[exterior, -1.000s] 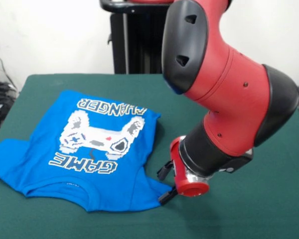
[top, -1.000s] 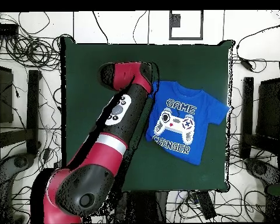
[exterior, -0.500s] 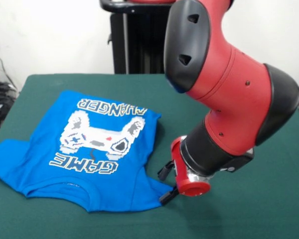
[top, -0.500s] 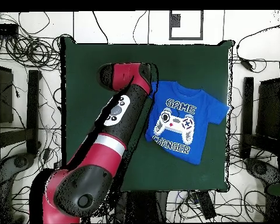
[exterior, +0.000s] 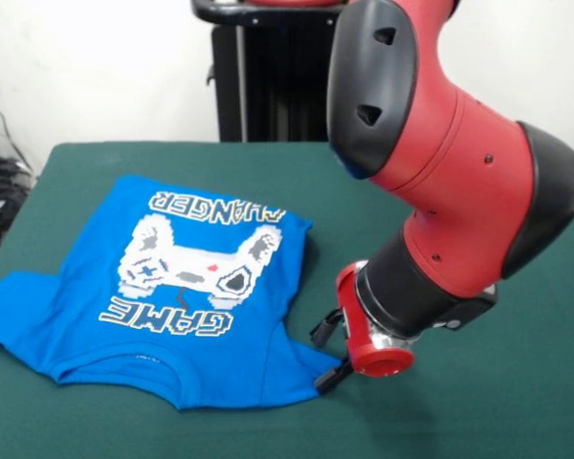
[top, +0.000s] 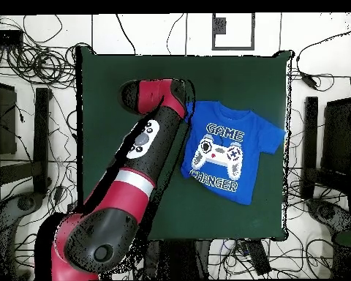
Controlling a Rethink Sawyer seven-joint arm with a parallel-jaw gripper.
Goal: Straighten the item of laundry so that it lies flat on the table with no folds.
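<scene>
Lying print-side up in the left half of the front view, the item of laundry point(exterior: 172, 296) is spread over the dark green table point(exterior: 478, 421), with its "GAME CHANGER" lettering reading upside down from this side. Its left sleeve is stretched out towards the left edge of the frame, reaching the table's edge there. The body is mostly flat, though a dark crease is seen along the right side seam, and the right sleeve at the lower centre appears bunched rather than opened out, so the task is judged not yet done.

Further right, the end effector point(exterior: 330, 352) is held low, just at that bunched sleeve corner; two black fingers point(exterior: 327, 377) are visible with a gap between them, so they are taken to be apart. Whether any cloth is caught between them cannot be told. This low, angled pose is judged to suit pinching the sleeve and drawing it outward to the right.

In the overhead view, the arm point(top: 145, 146) is laid across the table's left-centre, its end hidden beside the shirt's left edge.
</scene>
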